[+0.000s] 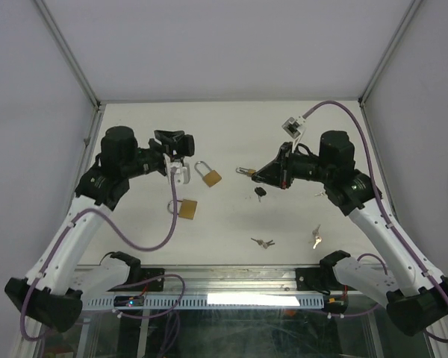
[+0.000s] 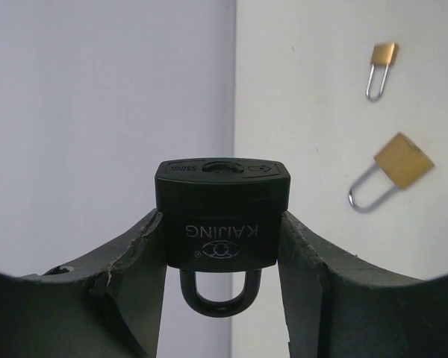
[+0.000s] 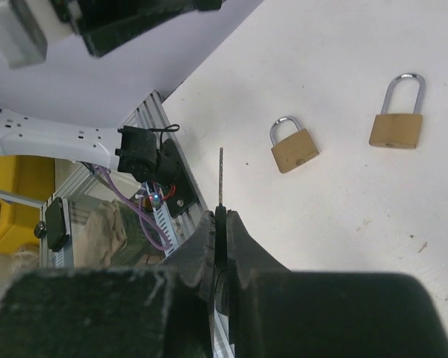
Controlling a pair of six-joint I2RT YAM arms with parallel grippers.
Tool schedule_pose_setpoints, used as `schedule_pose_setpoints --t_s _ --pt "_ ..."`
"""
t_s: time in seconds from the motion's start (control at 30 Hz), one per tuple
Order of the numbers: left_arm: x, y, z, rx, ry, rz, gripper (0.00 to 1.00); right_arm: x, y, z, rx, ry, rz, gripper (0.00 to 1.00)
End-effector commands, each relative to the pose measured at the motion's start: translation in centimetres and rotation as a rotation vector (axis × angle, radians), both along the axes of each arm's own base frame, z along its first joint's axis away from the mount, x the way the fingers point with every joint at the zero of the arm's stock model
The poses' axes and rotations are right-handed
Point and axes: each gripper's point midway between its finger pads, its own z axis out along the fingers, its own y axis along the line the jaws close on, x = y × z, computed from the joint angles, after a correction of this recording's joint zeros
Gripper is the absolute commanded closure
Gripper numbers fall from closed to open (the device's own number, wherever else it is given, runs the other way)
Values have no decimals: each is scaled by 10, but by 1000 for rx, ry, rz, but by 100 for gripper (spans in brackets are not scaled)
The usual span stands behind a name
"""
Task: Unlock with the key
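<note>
A black padlock (image 2: 222, 201) marked KAIJING sits clamped between the fingers of my left gripper (image 2: 222, 224), its shackle toward the camera and its keyhole end facing away. In the top view the left gripper (image 1: 178, 145) hangs above the table's back left. My right gripper (image 3: 222, 212) is shut on a key (image 3: 221, 179). The key's black head is pinched in the jaws and its thin blade sticks straight out past the tips. Seen from above, the right gripper (image 1: 255, 177) points left toward the left gripper, with a gap between the two.
Two brass padlocks (image 1: 209, 175) (image 1: 185, 207) lie on the white table between the arms, and a smaller brass one (image 1: 245, 171) lies by the right gripper's tip. A black-headed key (image 1: 260, 192) and loose keys (image 1: 263, 242) (image 1: 316, 239) lie nearer the front. Walls enclose three sides.
</note>
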Motion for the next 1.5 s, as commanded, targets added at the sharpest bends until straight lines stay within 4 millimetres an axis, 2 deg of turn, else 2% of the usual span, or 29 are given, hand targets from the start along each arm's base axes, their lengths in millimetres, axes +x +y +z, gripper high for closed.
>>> schedule_pose_setpoints --t_s 0.0,0.17,0.47,0.6,0.7,0.8,0.9,0.97,1.03,1.07,1.13,1.2,1.23,1.3,1.33,1.4,1.47 --pt "-28 -21 43 -132 -179 -83 100 -11 7 53 90 -111 -12 100" --pt "-65 -27 63 -184 -283 -167 100 -27 25 65 115 -201 57 100" --pt "-132 -38 76 -221 -418 -439 100 -52 29 53 97 -288 239 100" --pt "-146 -40 72 -195 -465 -511 100 -57 27 53 99 -316 264 100" --pt "-140 -38 72 -185 -444 -477 100 -58 26 53 103 -315 256 100" --pt "-114 -29 66 -176 -289 -319 100 -55 26 54 103 -319 233 100" --pt "-90 -12 33 -18 -129 -177 100 -52 27 54 106 -318 227 100" --pt "-93 4 1 134 96 -121 100 -51 28 55 108 -314 224 100" --pt "-113 16 -23 213 475 -40 100 -51 28 55 108 -309 226 100" --pt "-121 15 -31 198 685 38 100 -51 28 55 109 -307 229 100" --pt "-119 4 -27 59 930 174 100 -52 29 56 116 -302 228 100" --pt "-134 -10 -11 -77 1042 88 100 -54 28 56 120 -301 231 100" --pt "-139 -17 -9 -112 1099 61 100 -55 27 57 123 -303 230 100" --pt "-140 -27 -21 -135 1284 107 100 -57 25 58 127 -302 225 100" --pt "-134 -28 -31 -134 1380 194 100 -58 24 58 127 -301 222 100" --pt "-127 -30 -39 -127 1435 258 100 -61 22 60 133 -301 217 100" --pt "-125 -35 -43 -124 1476 241 100 -63 19 60 139 -303 206 100"
